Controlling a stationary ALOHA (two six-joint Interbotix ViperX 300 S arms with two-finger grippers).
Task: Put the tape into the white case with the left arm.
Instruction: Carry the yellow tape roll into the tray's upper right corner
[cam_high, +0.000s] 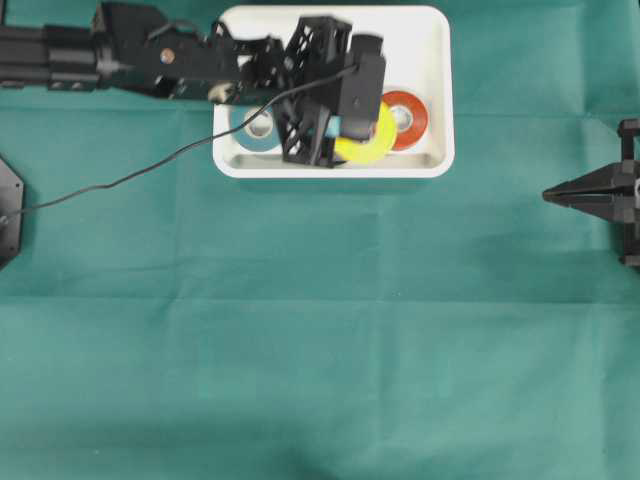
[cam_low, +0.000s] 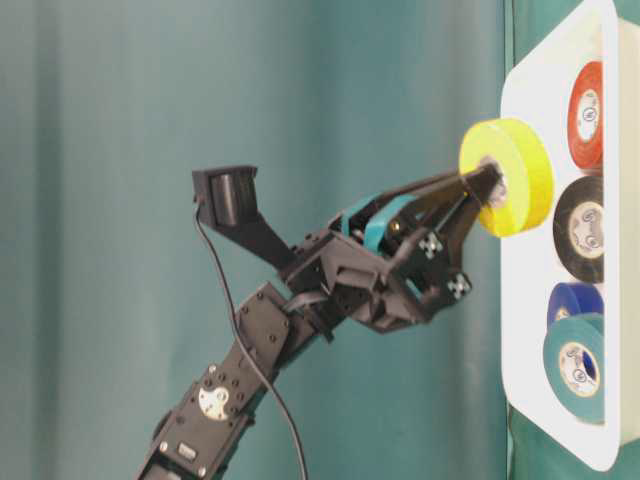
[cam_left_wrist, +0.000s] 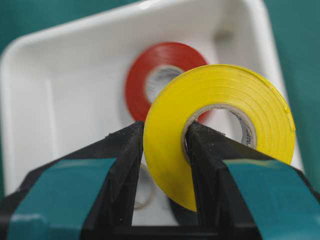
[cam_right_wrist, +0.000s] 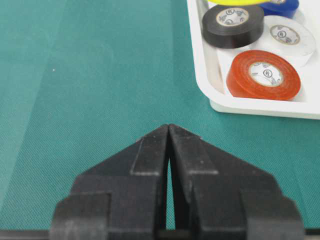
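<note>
In the left wrist view, the left gripper (cam_left_wrist: 165, 150) is seen clamped on the yellow tape (cam_left_wrist: 220, 125): one finger (cam_left_wrist: 120, 170) is pressed against the roll's outer face and the other is passed through its core, so the roll's wall is pinched between them. Teal patches are carried on both fingers. The roll is held roughly flat above the case (cam_left_wrist: 60, 75), as shown from table level, where the tape (cam_low: 507, 176) is kept clear of the case floor. Behind it, a red roll (cam_left_wrist: 145, 70) is laid flat inside the case.

From overhead, the left arm (cam_high: 200, 60) is stretched across the case (cam_high: 435, 90), and the yellow tape (cam_high: 368, 140) is held over the case's near half, just beside the red roll (cam_high: 404, 118). A teal roll (cam_high: 255, 130) is partly covered by the arm at the case's left end. Black (cam_right_wrist: 232, 22), white (cam_right_wrist: 289, 37) and blue (cam_right_wrist: 280, 6) rolls are also seen in the case.

At the far right of the green cloth (cam_high: 320, 330), the right gripper (cam_high: 550, 195) is rested well apart from the case, its jaws brought together on nothing.
</note>
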